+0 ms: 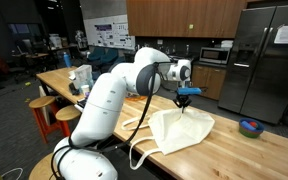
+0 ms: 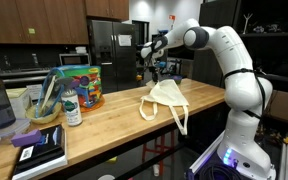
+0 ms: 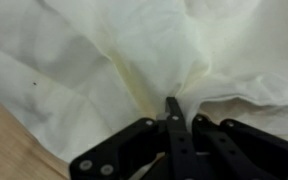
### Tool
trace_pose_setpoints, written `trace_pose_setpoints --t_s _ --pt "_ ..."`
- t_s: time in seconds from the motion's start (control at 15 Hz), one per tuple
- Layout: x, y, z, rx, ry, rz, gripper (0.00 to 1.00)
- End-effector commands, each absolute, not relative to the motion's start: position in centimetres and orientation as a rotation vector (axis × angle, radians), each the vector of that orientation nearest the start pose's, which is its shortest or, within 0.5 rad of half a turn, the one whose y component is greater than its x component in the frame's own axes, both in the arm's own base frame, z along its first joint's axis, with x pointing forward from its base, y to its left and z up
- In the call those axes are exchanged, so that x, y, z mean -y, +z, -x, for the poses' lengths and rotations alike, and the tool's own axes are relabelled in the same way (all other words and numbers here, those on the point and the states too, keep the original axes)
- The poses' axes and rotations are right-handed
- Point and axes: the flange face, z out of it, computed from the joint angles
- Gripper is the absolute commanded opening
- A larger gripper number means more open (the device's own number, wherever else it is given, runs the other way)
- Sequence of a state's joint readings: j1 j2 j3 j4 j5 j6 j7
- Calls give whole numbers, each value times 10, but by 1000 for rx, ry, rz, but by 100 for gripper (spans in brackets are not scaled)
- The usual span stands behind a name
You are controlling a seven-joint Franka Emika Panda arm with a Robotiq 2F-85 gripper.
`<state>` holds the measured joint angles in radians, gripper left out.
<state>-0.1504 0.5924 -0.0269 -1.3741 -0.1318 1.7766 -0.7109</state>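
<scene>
A cream cloth tote bag lies on the wooden table, with its straps trailing toward the table edge. It also shows in the other exterior view and fills the wrist view. My gripper is right above the bag and shut on a pinch of its fabric, which rises in a peak to the fingertips. The gripper also shows in an exterior view. In the wrist view the black fingers are closed together, with cloth bunched around the tips.
A green bowl lies on the table beyond the bag. A colourful canister, a bottle, a jar of utensils and stacked books crowd one table end. Wooden stools stand beside the table, and a steel fridge stands behind it.
</scene>
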Motion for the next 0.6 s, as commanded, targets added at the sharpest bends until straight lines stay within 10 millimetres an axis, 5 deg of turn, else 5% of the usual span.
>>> trace_pose_setpoints --t_s 0.0,0.53 --pt "162 377 -659 793 358 3093 1" --pt "240 373 -561 486 351 3150 1"
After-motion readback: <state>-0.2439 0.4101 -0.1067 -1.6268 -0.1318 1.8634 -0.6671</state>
